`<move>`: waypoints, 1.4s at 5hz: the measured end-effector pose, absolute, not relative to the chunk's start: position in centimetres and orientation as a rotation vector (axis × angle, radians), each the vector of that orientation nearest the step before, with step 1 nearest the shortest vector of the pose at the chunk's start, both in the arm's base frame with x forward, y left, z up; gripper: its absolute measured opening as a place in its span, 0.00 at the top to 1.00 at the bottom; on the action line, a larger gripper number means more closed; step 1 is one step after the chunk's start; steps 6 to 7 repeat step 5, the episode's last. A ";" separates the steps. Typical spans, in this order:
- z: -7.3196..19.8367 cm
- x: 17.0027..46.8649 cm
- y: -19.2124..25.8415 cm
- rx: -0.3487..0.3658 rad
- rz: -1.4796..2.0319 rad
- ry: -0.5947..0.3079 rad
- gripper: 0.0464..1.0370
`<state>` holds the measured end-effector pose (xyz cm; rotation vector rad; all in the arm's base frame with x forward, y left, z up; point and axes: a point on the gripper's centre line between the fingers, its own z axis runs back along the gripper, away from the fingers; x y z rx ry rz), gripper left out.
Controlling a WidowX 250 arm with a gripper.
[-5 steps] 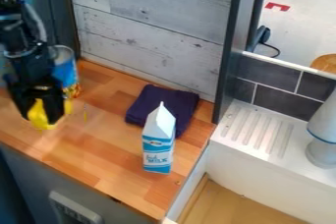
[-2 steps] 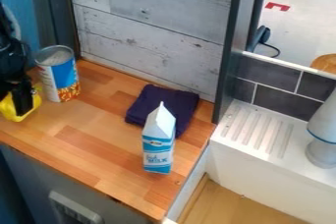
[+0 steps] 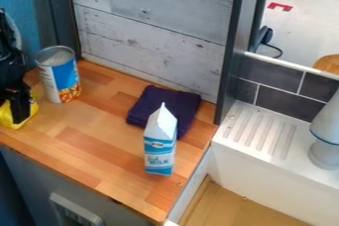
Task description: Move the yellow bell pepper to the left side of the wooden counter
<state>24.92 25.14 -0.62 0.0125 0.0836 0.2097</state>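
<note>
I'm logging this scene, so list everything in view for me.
counter: one, brown, left and centre
milk carton: one, blue-white, upright on the counter
cloth: one, dark purple, folded behind the carton
can: one, multicoloured, back left
yellow object: one, yellow, in the gripper
sink: one, white, lower right
tap: one, grey, right edge
wall panel: one, grey, behind the counter
tiles: several, dark, behind the sink
red mark: one, red, upper right
round wooden piece: one, brown, right edge
arm: one, black, left edge
gripper: one, black, far left
</note>
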 end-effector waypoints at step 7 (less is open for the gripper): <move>12.1 22.6 24.3 0.036 0.324 0.167 0.03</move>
